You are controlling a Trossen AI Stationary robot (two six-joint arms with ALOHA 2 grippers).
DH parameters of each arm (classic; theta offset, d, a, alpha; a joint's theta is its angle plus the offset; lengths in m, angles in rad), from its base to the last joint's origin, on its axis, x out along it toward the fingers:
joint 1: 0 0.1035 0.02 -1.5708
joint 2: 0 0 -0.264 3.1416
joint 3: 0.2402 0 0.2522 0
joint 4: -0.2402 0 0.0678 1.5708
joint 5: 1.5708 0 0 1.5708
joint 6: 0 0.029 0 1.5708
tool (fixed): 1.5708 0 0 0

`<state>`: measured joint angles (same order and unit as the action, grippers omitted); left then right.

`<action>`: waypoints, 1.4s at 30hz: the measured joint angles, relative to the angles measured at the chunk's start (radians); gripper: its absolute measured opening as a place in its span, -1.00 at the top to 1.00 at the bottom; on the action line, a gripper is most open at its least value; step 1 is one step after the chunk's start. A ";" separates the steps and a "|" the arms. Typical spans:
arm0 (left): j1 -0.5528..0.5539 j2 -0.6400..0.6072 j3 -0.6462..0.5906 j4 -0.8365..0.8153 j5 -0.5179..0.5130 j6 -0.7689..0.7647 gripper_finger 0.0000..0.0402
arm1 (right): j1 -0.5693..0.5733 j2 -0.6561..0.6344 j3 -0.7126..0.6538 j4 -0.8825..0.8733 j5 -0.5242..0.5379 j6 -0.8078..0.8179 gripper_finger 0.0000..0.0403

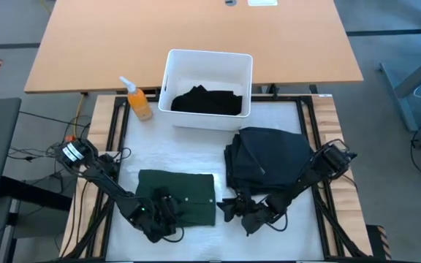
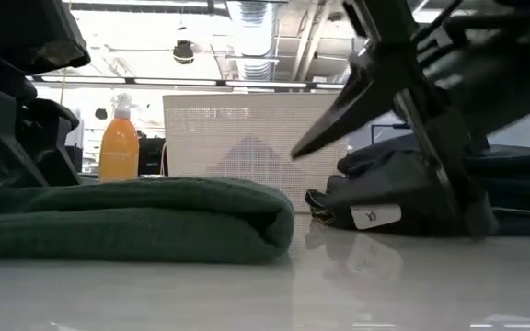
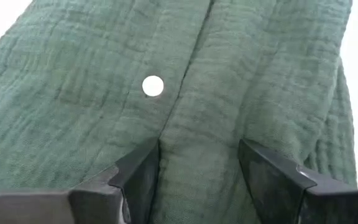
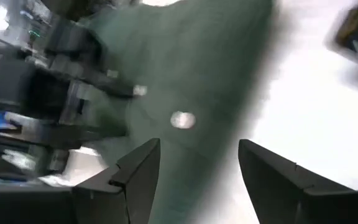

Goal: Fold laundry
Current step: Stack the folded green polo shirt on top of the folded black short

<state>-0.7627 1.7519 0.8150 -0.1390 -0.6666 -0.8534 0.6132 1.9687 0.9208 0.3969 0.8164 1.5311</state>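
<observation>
A: Where does the dark green shirt (image 1: 177,196) lie, and why there?

B: Lower centre of the high view, folded into a flat rectangle on the white desk (image 1: 196,142). That placement keeps it within reach of both arms.

A: State of the left end effector (image 1: 164,216)?

B: Fingers spread, positioned over the shirt's middle, straddling the button placket; a white button (image 3: 153,86) shows just beyond the fingers. Nothing is pinched.

A: And the right end effector (image 1: 232,207)?

B: Spread as well, empty, just right of the shirt's edge on bare desk.

A: Remaining laundry?

B: A dark charcoal pile (image 1: 267,155) sits centre right, likely finished items. One black garment (image 1: 207,100) waits in the white bin (image 1: 209,61), upper centre.
</observation>
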 joint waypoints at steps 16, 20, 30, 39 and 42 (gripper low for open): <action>-0.001 0.000 0.000 0.026 0.052 0.003 -0.05 | -0.013 0.097 0.029 0.220 -0.166 -0.111 -0.22; -0.001 0.000 0.000 0.026 0.053 0.003 -0.05 | -0.021 0.025 0.024 0.108 -0.227 -0.149 -0.21; -0.001 0.000 0.000 0.027 0.033 0.017 -0.05 | -0.006 -0.035 0.026 -0.139 -0.293 -0.004 -0.21; -0.001 0.000 -0.001 0.025 0.032 0.048 -0.05 | -0.031 0.103 0.127 -0.116 -0.302 0.063 -0.21; -0.001 0.000 -0.001 0.025 0.033 0.053 -0.05 | -0.052 0.130 0.170 -0.120 -0.329 0.020 -0.21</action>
<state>-0.7639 1.7519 0.8143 -0.1139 -0.6338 -0.8000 0.5611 2.0986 1.0904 0.2767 0.4875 1.5509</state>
